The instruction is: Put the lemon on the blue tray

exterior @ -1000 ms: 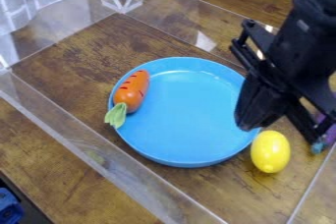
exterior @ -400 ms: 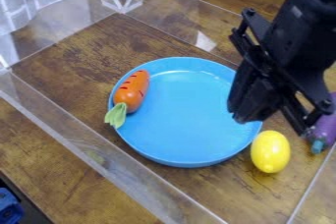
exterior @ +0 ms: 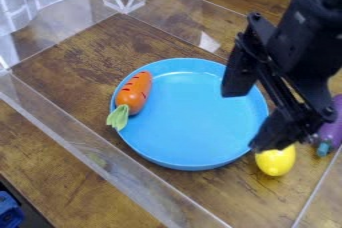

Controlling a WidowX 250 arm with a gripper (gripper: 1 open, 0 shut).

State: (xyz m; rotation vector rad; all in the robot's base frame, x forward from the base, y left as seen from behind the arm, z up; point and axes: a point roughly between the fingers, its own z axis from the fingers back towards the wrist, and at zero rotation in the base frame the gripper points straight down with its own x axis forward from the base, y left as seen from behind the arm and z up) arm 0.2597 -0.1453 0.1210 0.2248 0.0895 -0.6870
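Landmark: the blue tray [exterior: 191, 114], lying flat on the wooden table [exterior: 76, 66]
Lemon: on the table beside the tray, at its lower right in the view, not on it; its upper part is hidden by the gripper
Gripper: black, above the tray's right side and the lemon, its fingers spread apart with a gap between them, holding nothing; the gripper [exterior: 251, 119] covers part of the tray's rim
Carrot: the orange carrot [exterior: 132, 93] at the tray's left edge, green leaves toward the bottom of the view
Eggplant: the purple eggplant [exterior: 327, 134] right of the tray, beyond the lemon [exterior: 275, 161], partly hidden
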